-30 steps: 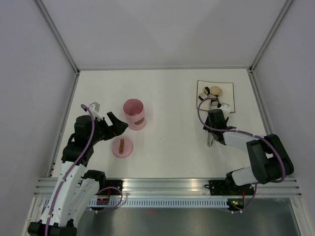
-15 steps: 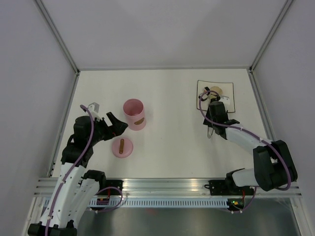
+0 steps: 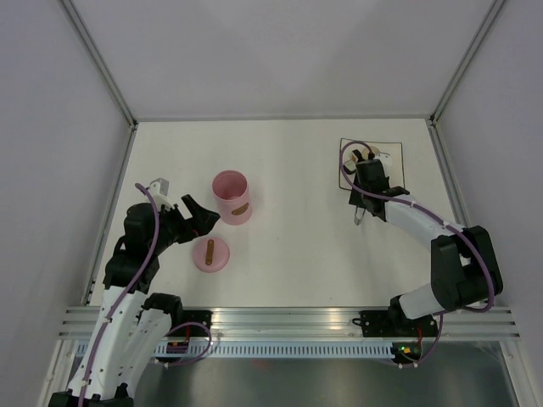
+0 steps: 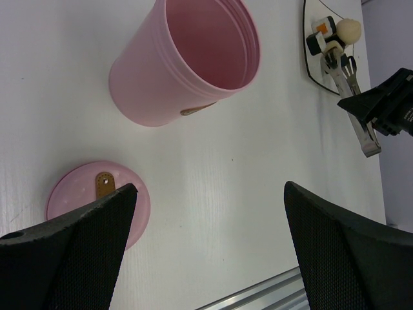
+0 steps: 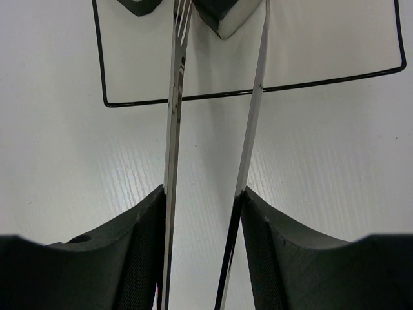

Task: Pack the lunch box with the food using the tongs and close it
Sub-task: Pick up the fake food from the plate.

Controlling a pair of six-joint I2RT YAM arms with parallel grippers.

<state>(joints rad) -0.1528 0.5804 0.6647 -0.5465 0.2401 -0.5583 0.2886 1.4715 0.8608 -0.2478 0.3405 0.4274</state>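
The open pink lunch box (image 3: 231, 197) stands upright at the left middle, its lid (image 3: 210, 253) flat on the table in front of it. My left gripper (image 3: 200, 217) hovers open beside them, its jaws wide above bare table (image 4: 210, 239). My right gripper (image 3: 365, 170) is shut on the tongs (image 3: 360, 217), its fingers pressing both silvery arms (image 5: 173, 129). The tong tips reach over the plate edge to the food (image 5: 222, 16), one tip on each side of a dark-and-white piece. From the left wrist view, the food (image 4: 347, 28) shows as a beige ball and dark-edged pieces.
The food lies on a square white plate with a dark rim (image 3: 395, 170) at the back right. White walls with metal posts enclose the table. An aluminium rail (image 3: 288, 318) runs along the near edge.
My right arm has carried the tongs away from me onto the plate, bringing their tips to the food, and its grip has narrowed slightly. The left arm has barely moved.
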